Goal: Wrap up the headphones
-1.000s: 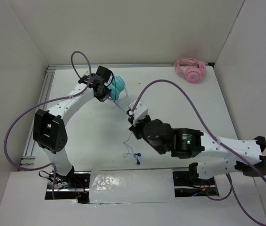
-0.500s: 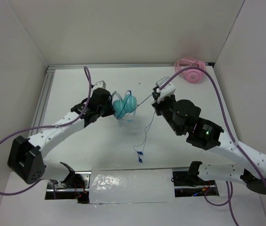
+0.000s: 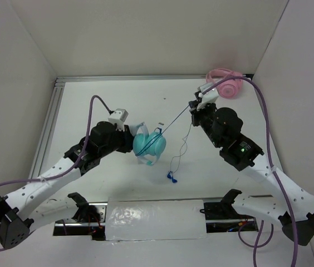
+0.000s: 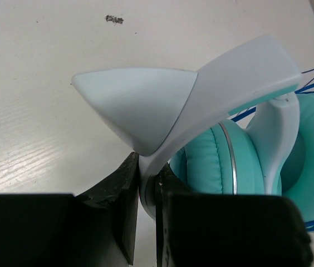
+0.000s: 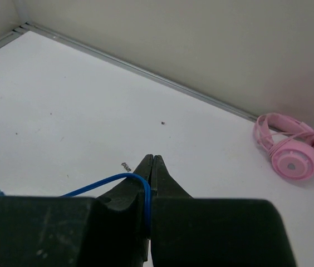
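Note:
The teal headphones (image 3: 150,144) hang in the air in my left gripper (image 3: 130,139), which is shut on their white-grey band (image 4: 162,117); the teal ear cups (image 4: 246,161) sit just beyond the jaws. A thin blue cable (image 3: 173,119) runs taut up and right to my right gripper (image 3: 192,107), which is shut on it (image 5: 143,192). The rest of the cable hangs down in a loop, and a pair of blue earbuds (image 3: 171,177) rests near the table's front.
Pink headphones (image 3: 225,83) lie in the far right corner, also in the right wrist view (image 5: 293,153). White walls close the table on three sides. A foil-covered panel (image 3: 154,219) lies at the near edge between the arm bases.
My left gripper has carried the headphones toward the near side and a little right. My right gripper has pulled the cable up and to the far right, drawing it taut. The earbuds have shifted slightly.

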{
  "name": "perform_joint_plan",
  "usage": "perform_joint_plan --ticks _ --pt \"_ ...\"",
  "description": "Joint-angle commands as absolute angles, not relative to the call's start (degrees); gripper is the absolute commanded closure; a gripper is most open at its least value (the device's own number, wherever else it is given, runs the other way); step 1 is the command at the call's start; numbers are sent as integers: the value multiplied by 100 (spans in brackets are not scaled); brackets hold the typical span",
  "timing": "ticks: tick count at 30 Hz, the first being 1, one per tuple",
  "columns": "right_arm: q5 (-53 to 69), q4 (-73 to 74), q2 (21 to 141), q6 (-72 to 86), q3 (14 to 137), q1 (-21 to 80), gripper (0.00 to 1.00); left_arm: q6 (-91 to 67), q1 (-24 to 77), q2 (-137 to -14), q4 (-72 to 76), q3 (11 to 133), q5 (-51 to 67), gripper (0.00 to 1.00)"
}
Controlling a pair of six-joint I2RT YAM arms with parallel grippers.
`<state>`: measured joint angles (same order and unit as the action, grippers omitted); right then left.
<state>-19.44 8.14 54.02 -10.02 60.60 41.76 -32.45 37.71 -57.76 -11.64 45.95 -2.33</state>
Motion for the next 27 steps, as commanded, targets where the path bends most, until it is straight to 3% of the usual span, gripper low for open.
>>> perform_joint_plan --ticks 1,8,16,27 --pt "-1400 186 5134 -616 5672 3842 100 -3077 3797 -5231 -633 4632 183 100" --pt "-967 26 5098 -18 4976 3472 100 -3190 3797 -4808 -773 4693 834 100" --pt "129 -1537 4965 1019 3270 3472 100 -3630 3797 -4430 -687 4912 1359 100" --pt "1476 -3426 7065 896 3584 4166 98 -4657 3779 -4807 -211 6107 1758 100"
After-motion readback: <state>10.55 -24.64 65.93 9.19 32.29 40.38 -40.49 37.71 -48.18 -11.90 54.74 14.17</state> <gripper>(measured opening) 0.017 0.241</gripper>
